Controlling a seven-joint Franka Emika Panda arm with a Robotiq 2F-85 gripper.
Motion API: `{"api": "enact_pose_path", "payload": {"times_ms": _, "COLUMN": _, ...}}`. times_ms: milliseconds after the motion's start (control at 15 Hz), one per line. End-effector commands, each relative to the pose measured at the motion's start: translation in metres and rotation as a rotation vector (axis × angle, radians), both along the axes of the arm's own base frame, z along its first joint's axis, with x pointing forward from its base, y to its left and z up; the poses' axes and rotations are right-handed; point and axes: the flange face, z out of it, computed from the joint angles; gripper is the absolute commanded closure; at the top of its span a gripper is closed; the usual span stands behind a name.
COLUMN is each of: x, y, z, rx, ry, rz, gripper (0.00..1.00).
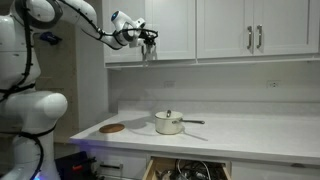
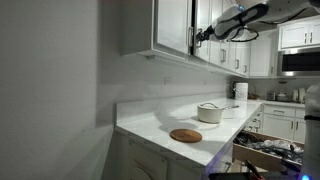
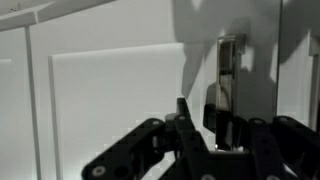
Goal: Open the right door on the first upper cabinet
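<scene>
The first upper cabinet is white and hangs above the counter; in an exterior view it is seen side-on. Its right door looks closed or barely ajar. In the wrist view the door's white recessed panel fills the frame, with the slim silver bar handle near its edge. My gripper is at the cabinet's centre seam, low on the doors, and also shows in an exterior view. In the wrist view its dark fingers sit on either side of the handle and appear shut on it.
A wider white two-door cabinet hangs beside the first one. On the white counter stand a lidded pot and a round wooden board. A drawer below the counter is pulled open.
</scene>
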Motion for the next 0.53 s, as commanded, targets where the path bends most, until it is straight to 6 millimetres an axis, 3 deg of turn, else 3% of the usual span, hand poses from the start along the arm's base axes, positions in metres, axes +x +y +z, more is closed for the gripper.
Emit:
{"api": "enact_pose_path", "payload": {"times_ms": 0, "x": -0.013, "y": -0.041, "z": -0.004, "rx": -0.002, "ry": 0.078, "rz": -0.117, "gripper": 0.94}}
{"api": "enact_pose_path", "payload": {"times_ms": 467, "x": -0.03, "y": -0.036, "z": -0.002, "rx": 0.005, "ry": 0.148, "rz": -0.163, "gripper": 0.94}}
